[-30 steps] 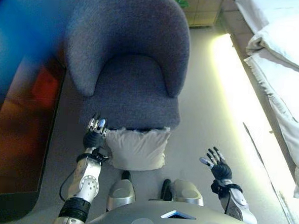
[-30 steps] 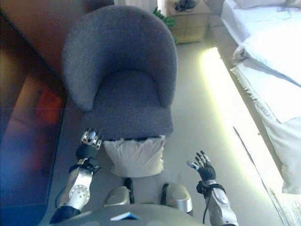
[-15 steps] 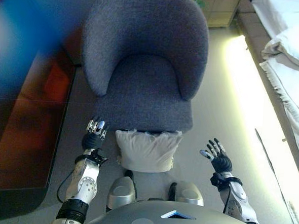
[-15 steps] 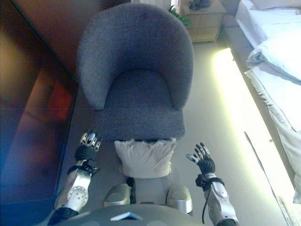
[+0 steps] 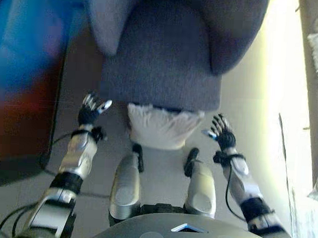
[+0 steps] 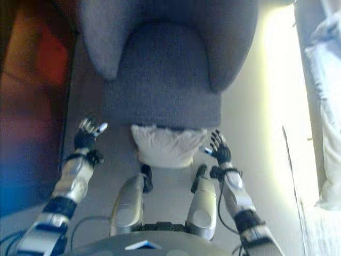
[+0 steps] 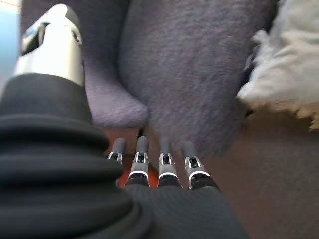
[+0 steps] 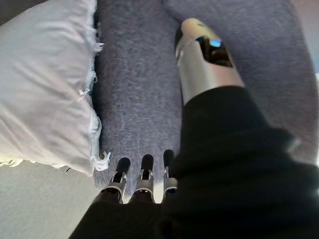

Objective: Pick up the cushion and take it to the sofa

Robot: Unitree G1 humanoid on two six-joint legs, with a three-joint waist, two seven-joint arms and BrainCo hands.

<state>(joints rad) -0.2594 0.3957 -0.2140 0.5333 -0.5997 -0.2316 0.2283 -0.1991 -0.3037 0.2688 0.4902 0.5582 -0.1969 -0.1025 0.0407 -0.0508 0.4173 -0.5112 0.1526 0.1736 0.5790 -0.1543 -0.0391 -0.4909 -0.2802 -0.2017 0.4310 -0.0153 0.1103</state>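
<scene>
A pale cream cushion point(image 5: 164, 127) with frayed edges lies on the floor against the front of a dark grey-blue armchair point(image 5: 162, 65). It also shows in the right wrist view point(image 8: 45, 84) and the left wrist view point(image 7: 289, 64). My left hand point(image 5: 90, 108) is open, a little to the left of the cushion and apart from it. My right hand point(image 5: 221, 134) is open, close beside the cushion's right edge. Neither hand holds anything.
A dark reddish-brown cabinet point(image 6: 26, 106) stands at the left of the armchair. A white bed point(image 6: 330, 96) runs along the right, with a bright strip of floor point(image 5: 274, 88) between it and the chair. Grey carpet point(image 5: 102, 164) lies under me.
The camera has tilted down and closer, so the armchair's back is cut off. My right hand has moved in toward the cushion's right edge. My left hand stays beside the cushion's left.
</scene>
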